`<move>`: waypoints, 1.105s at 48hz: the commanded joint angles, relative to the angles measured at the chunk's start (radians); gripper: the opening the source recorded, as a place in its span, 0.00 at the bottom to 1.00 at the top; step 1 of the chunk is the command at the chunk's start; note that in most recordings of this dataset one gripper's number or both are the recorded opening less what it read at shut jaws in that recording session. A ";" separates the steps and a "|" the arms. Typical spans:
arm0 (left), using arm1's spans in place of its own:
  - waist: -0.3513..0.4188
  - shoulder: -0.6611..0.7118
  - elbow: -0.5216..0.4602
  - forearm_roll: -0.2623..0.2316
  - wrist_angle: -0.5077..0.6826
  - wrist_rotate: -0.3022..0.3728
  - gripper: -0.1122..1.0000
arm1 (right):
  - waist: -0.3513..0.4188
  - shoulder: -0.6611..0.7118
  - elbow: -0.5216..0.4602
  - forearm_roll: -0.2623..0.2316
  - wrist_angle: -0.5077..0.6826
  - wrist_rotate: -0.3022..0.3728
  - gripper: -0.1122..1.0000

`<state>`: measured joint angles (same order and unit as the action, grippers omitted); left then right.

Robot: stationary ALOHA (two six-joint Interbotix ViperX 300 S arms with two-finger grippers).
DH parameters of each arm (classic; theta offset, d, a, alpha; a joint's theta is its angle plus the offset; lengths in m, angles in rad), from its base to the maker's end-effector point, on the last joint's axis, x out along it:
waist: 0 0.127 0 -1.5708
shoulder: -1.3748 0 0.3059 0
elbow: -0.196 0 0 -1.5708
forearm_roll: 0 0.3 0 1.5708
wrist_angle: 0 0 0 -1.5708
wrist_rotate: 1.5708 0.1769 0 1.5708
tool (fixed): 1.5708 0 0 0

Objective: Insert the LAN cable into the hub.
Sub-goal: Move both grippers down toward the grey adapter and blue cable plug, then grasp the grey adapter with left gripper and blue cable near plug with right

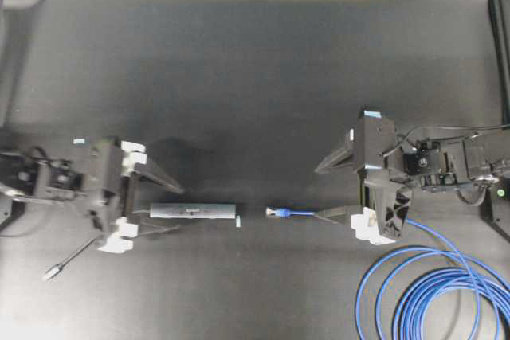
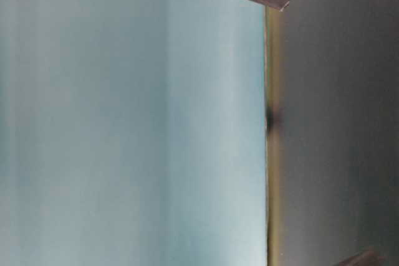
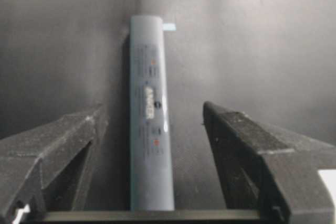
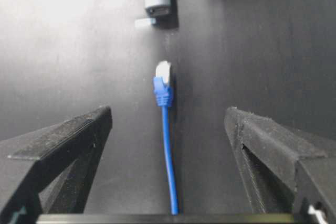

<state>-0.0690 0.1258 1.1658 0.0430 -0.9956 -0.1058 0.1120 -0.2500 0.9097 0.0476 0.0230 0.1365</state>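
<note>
Nearest to the left wrist camera, the left gripper (image 3: 155,129) is seen with its jaws spread wide apart and nothing clamped between them. The hub (image 3: 151,114) is straddled by the two fingers: it lies flat on the black table (image 1: 255,77), between the jaws but touched by neither, with its long axis running straight away from the wrist. A small pale tab (image 3: 169,27) shows at the hub's far end.

From the right wrist camera the same arrangement is found in mirror form. The right gripper (image 4: 168,124) is likewise held wide open and empty. The LAN cable (image 4: 169,166) passes up the middle of the gap, and its plug (image 4: 163,72) lies beyond the fingertips, pointed at the hub's end face (the two are apart, with bare table between them).

In the overhead view the hub (image 1: 194,212) and the plug (image 1: 277,212) are seen on roughly one line across the table, end to end. The hub is nearer the left gripper (image 1: 163,211), the plug nearer the right gripper (image 1: 331,193). The spare cable is wound in loops (image 1: 434,292) at the right edge, and the hub's thin grey lead (image 1: 76,256) trails away at the left.

The judgement follows that each part is to be gripped across its narrow width, then brought together along the shared axis.
</note>
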 commanded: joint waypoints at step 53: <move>-0.006 0.040 -0.129 0.003 0.133 0.015 0.35 | 0.023 0.052 -0.006 0.002 -0.106 0.008 0.85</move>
<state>-0.0721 0.2240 1.0646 0.0430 -0.9296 -0.0920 0.1243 -0.2255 0.9081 0.0476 -0.0460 0.1427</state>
